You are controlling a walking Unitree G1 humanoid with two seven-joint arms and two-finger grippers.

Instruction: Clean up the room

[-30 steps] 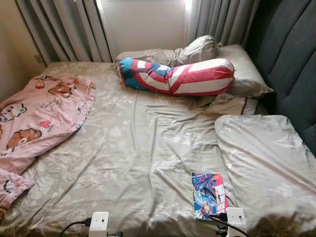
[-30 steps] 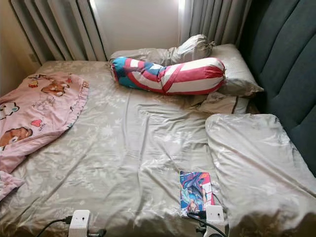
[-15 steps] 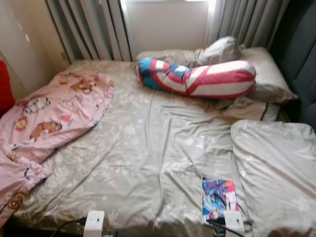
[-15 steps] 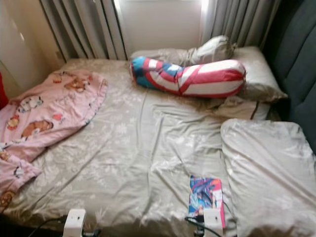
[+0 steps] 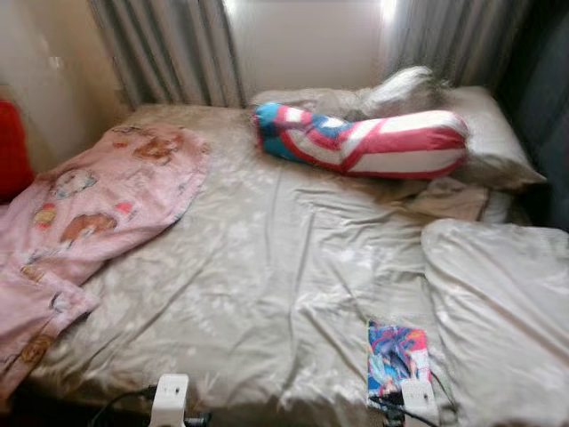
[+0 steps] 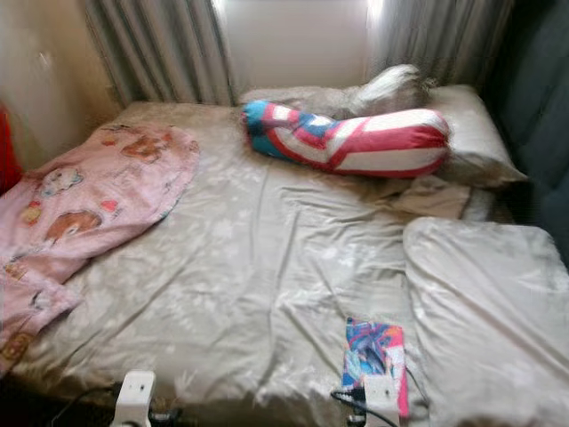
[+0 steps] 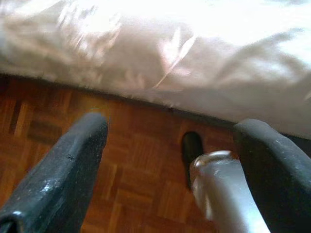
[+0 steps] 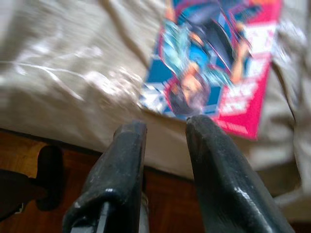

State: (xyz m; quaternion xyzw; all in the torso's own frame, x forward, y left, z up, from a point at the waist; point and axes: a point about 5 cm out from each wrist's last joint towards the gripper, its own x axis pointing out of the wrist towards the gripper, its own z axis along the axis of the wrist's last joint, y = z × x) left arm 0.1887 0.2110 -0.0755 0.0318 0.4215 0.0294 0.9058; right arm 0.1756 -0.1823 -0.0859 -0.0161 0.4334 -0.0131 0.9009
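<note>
A rumpled bed (image 5: 267, 267) awaits tidying. A comic book (image 5: 396, 356) lies near its side edge, untouched, beside a pillow (image 5: 498, 302). The right gripper (image 8: 163, 128), fingers slightly apart, hovers just short of the comic book; the left gripper (image 7: 170, 145) hangs spread wide over the floor (image 7: 136, 194).

Both eye views look forward and down from the side of the bed (image 5: 267, 267), taking in its whole width up to the curtains (image 5: 169, 49). They share nearly the same scene, the right eye's shifted slightly sideways. The left wrist view looks along the left claw (image 7: 165, 165), high above the floor (image 7: 136, 160) at the bed's edge. The right wrist view looks along the right claw (image 8: 165, 145), very near the comic (image 8: 218, 63) that lies at the bed's near edge in the eye views.
</note>
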